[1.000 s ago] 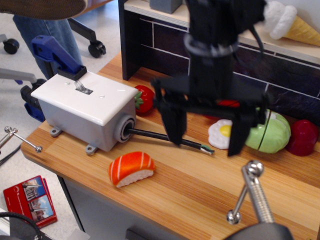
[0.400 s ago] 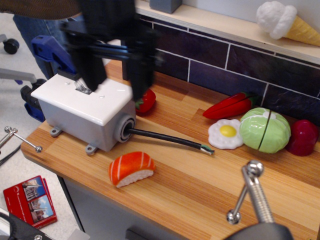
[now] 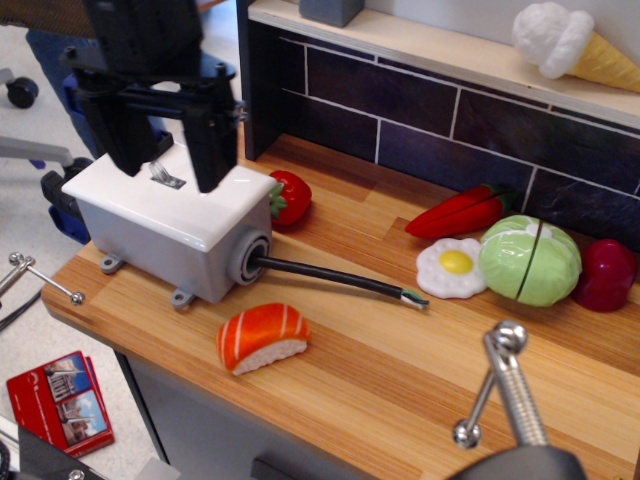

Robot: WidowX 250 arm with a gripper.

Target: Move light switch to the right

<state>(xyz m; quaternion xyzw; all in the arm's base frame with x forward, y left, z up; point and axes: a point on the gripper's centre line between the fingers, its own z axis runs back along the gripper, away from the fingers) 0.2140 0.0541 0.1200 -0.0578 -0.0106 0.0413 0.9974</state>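
Observation:
The light switch (image 3: pixel 163 174) is a small silvery toggle lever on the white top of a grey box (image 3: pixel 170 228) at the left end of the wooden counter. A black cable (image 3: pixel 330 279) runs from the box's right side. My black gripper (image 3: pixel 168 160) hangs open over the box top. Its two fingers (image 3: pixel 214 148) stand on either side of the lever, one left and one right. The fingertips are close to the white top; I cannot tell whether they touch the lever.
A toy strawberry (image 3: pixel 289 198) lies right of the box and a salmon sushi piece (image 3: pixel 262 337) in front. A fried egg (image 3: pixel 452 267), green cabbage (image 3: pixel 530 260), red pepper (image 3: pixel 460 212) and a dark red toy (image 3: pixel 606 274) lie at right. A blue clamp (image 3: pixel 62 205) grips the counter's left edge.
My gripper has swept left from the counter's middle to above the switch box, and now straddles the lever. Nothing on the counter has moved.

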